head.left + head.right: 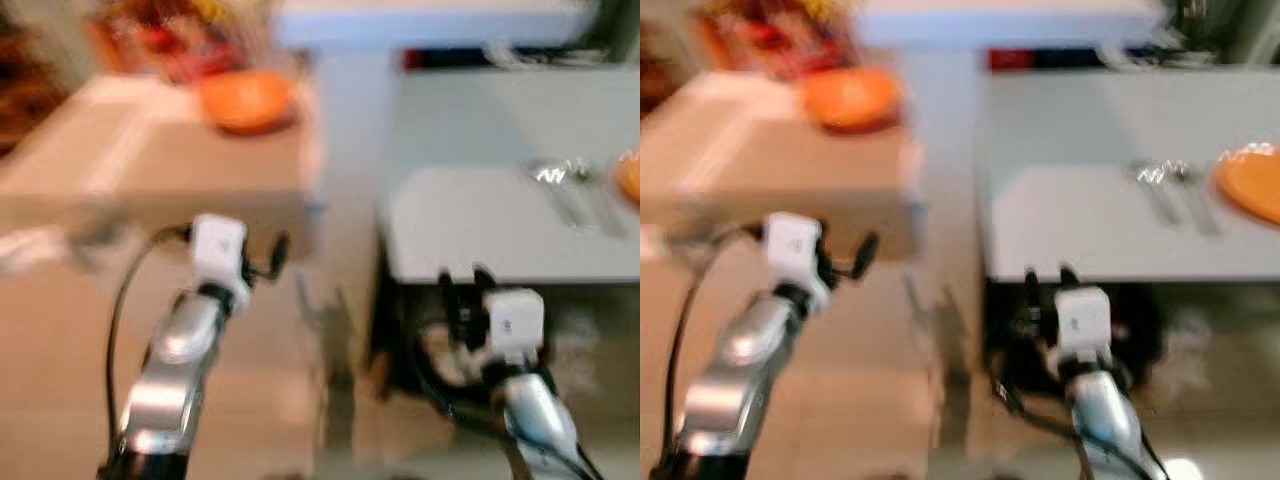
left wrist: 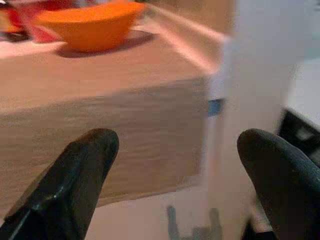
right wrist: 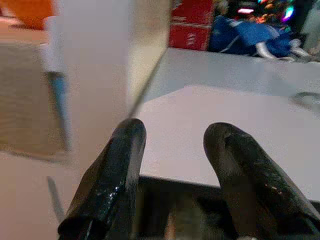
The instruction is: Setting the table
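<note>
Between a cloth-covered counter (image 1: 150, 150) and a white table (image 1: 500, 225), the robot stands with nothing in either gripper.
Partly set, I judge: cutlery (image 1: 1168, 190) and an orange plate (image 1: 1252, 180) lie at 2 o'clock; an orange bowl (image 1: 247, 100) waits at 11 o'clock. Left gripper (image 2: 175, 165) gapes wide; right gripper (image 3: 175, 150) is moderately parted. Blur leaves no writing legible.

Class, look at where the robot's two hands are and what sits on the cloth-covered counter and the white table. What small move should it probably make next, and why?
Probably raise the left hand toward the orange bowl on the cloth-covered counter. That hand is open, holds nothing and sits below the counter's edge. The white table already has cutlery and an orange plate, so the bowl looks like the missing piece.
</note>
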`<state>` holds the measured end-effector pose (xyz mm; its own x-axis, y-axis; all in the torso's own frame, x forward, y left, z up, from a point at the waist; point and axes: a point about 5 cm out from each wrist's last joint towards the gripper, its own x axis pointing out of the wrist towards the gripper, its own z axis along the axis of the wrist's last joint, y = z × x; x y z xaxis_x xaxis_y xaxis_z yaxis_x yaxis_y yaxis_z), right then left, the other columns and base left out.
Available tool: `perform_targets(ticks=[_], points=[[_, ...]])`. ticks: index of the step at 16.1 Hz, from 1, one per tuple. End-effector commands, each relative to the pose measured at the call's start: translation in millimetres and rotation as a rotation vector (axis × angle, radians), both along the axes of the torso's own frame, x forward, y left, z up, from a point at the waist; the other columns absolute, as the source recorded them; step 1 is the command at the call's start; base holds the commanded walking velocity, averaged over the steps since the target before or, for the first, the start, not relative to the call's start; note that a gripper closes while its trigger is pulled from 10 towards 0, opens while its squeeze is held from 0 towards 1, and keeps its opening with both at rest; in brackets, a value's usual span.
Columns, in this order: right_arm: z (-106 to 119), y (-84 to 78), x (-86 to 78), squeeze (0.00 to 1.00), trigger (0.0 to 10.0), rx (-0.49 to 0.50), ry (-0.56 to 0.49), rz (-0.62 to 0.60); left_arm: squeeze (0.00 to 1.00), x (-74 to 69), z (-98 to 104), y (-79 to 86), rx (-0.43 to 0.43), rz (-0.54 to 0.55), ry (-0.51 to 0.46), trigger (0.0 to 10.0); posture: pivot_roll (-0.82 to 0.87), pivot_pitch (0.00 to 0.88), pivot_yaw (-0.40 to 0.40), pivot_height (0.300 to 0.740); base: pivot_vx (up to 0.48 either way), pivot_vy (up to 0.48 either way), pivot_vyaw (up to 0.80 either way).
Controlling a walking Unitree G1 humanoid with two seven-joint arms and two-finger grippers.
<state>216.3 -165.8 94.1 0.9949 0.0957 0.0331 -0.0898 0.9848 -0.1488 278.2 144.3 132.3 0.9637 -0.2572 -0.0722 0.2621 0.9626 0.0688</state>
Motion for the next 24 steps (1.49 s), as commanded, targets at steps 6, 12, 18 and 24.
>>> perform_targets(ticks=[6,12,18,24], points=[[-2.0,-1.5,8.2,0.0,10.0,0.02,-0.008,-0.003,0.0,24.7,20.5,8.5,0.022,0.032,-0.022,10.0,-0.11,0.002,0.037,0.74,0.0,0.0,0.0],[-45.5,-12.4,52.8,0.0,10.0,0.081,0.191,-0.043,0.0,75.5,-40.0,3.8,0.091,-0.011,0.283,10.0,-0.1,0.0,0.041,0.74,0.0,0.0,0.0],[-104.2,-10.2,45.6,0.0,10.0,0.096,0.452,-0.059,0.0,50.5,-104.6,-22.4,0.087,-0.044,0.553,10.0,-0.11,0.0,0.027,0.74,0.0,0.0,0.0],[-148.2,-11.3,13.7,0.0,10.0,0.078,0.77,-0.08,0.0,-18.2,-174.5,-13.0,0.199,0.03,0.867,10.0,-0.11,0.0,0.019,0.74,0.0,0.0,0.0]])
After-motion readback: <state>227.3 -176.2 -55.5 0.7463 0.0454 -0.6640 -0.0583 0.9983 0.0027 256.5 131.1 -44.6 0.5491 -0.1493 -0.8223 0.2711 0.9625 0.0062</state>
